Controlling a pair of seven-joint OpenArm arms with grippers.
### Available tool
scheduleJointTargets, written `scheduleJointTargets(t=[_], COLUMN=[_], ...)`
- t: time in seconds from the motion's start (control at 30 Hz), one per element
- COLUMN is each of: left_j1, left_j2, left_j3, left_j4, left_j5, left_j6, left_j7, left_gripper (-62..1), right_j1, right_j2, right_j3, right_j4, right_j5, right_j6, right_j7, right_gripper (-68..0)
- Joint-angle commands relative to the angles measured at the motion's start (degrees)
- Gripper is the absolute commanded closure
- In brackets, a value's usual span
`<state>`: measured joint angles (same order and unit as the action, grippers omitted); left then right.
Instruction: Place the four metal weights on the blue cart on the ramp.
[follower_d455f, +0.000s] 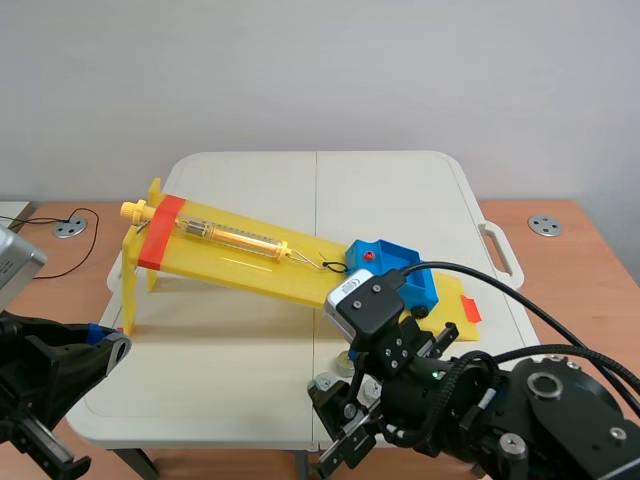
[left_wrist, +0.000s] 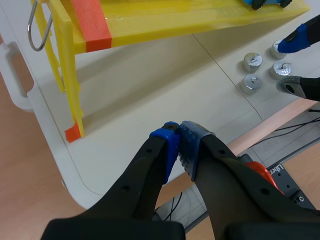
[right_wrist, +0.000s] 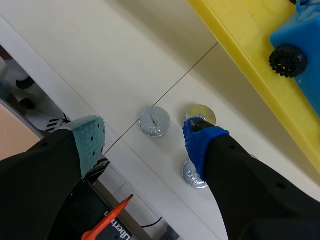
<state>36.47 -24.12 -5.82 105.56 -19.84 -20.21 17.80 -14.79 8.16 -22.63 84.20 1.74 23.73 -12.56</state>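
The right end effector (right_wrist: 144, 139) hangs open over the weights (right_wrist: 155, 121) — its blue pad (right_wrist: 200, 142) half hides two. The left end effector (left_wrist: 179, 137) is closed, empty — the cart (right_wrist: 299, 40) is cut off.

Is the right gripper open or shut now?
Open. The right gripper has its pads far apart above the metal weights, with nothing pressed between them.

Your right gripper (right_wrist: 145, 142) has one weight (right_wrist: 155, 121) on the table (right_wrist: 75, 40) between its jaws, a second weight (right_wrist: 206, 113) just ahead of one finger (right_wrist: 200, 142) and a third weight (right_wrist: 189, 176) partly under it. Ahead of those jaws, the cart (right_wrist: 300, 45) stands on the ramp (right_wrist: 240, 45).
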Motion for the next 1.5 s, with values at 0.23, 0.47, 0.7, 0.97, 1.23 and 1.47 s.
scheduleJointTargets(t=[0.23,0.47,0.7,0.97,1.23,1.47], left_j1=[-0.2,-0.2,-0.2,-0.2,-0.2,-0.2], left_j2=[0.3,0.3,0.3,0.3,0.3,0.3], left_j3=[-1.0,-1.0,-1.0,-1.0,-1.0,-1.0], left_j4=[4.2,4.2,4.2,4.2,4.2,4.2], left_j5=[-4.4,-4.4,-4.4,-4.4,-4.5,-4.5], left_j6=[-1.0,-1.0,-1.0,-1.0,-1.0,-1.0], left_j7=[-5.5,-5.5,-5.5,-5.5,-5.5,-5.5], left_gripper=[-3.8,-3.8,-3.8,-3.8,-3.8,-3.8], right_j1=[7.5,9.2,10.5,11.1,11.1,11.6], right_j2=[-1.2,-1.7,-3.7,-5.0,-5.0,-5.0], right_j3=[-2.2,-4.5,-5.8,-6.8,-7.0,-7.0], right_j4=[-0.6,-3.8,-7.6,-9.6,-9.8,-9.8], right_j5=[-0.8,-1.7,-3.1,-4.4,-4.6,-4.6], right_j6=[-2.2,-3.2,-3.2,-4.1,-4.5,-5.2], right_j7=[6.7,7.4,8.7,10.3,10.4,11.8], right_gripper=[-34.4,-34.4,-34.4,-34.4,-32.7,-32.7])
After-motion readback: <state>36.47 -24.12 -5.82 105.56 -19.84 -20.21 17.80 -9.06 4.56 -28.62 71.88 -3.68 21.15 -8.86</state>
